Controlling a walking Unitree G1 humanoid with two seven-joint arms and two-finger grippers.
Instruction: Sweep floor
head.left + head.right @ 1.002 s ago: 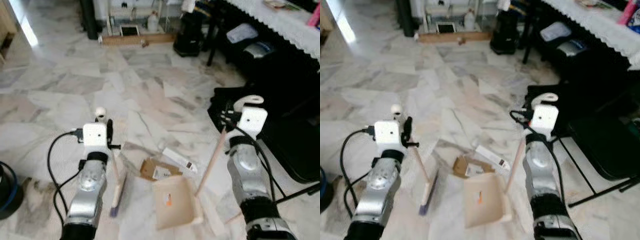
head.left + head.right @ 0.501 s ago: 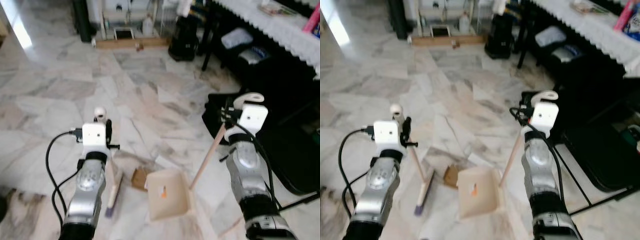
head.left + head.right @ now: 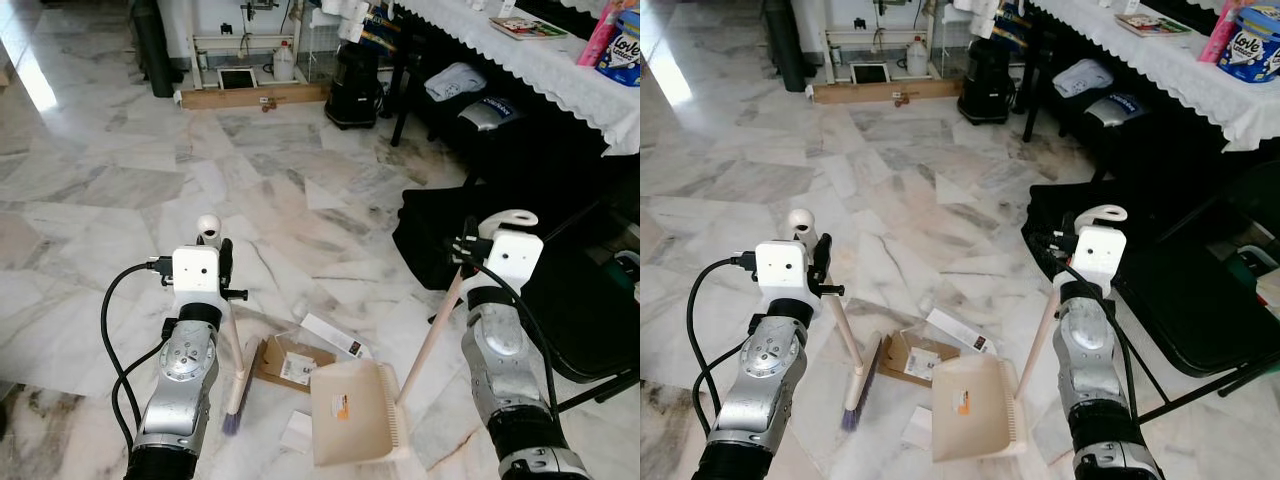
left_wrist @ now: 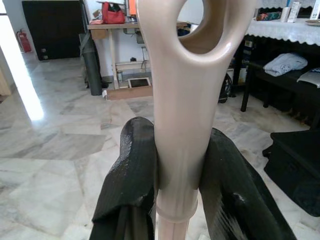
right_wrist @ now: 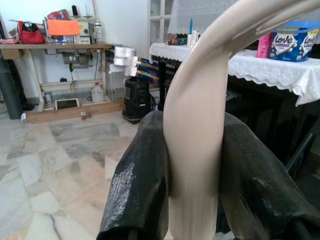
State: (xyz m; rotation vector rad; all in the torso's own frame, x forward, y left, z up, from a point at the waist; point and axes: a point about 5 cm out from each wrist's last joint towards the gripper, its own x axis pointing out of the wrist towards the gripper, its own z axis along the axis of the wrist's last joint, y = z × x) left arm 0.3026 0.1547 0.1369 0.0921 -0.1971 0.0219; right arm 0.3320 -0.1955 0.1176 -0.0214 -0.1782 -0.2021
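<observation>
Left gripper [image 4: 175, 180] clamps the broom [image 3: 236, 385], right gripper [image 5: 192, 175] the dustpan [image 3: 355, 413]; next, sweep the cardboard [image 3: 290, 362] in.

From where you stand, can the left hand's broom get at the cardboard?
Probably yes. The left hand grips the broom, whose bristles sit on the floor right beside the cardboard, with nothing between them. The dustpan waits just past it.

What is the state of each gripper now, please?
Left gripper: closed on the beige plastic handle of the small broom.
Right gripper: closed on the beige curved handle of the plastic dustpan.
</observation>
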